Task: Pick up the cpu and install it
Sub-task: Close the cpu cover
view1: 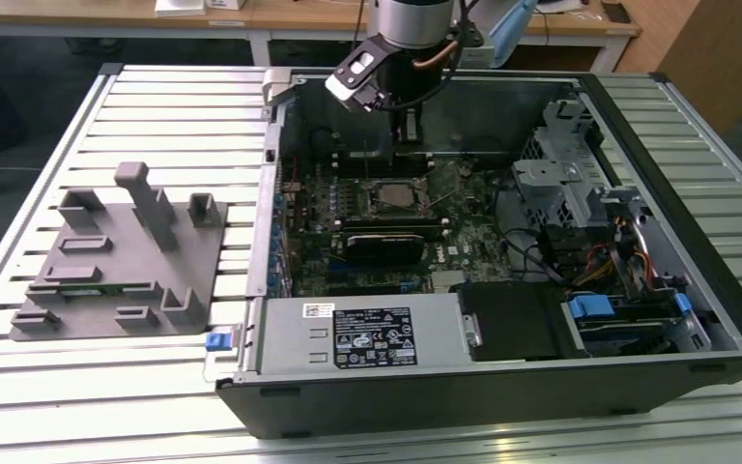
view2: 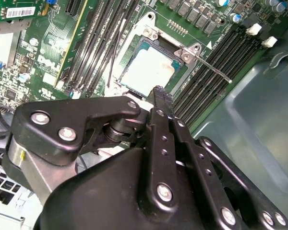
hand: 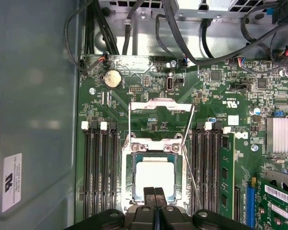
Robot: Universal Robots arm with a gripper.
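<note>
First wrist view has the cpu lying flat in its socket, right beneath the tips of the jaws, which are pressed together and hold nothing. Beyond the chip, the socket's hinged frame is swung open and the lever is unlatched. I'd judge the seating done, the locking not. Anything further calls for a light, square touch.

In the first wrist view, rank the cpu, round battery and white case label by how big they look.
1. cpu
2. white label, close behind, so unsure
3. round battery, clearly smallest
</note>
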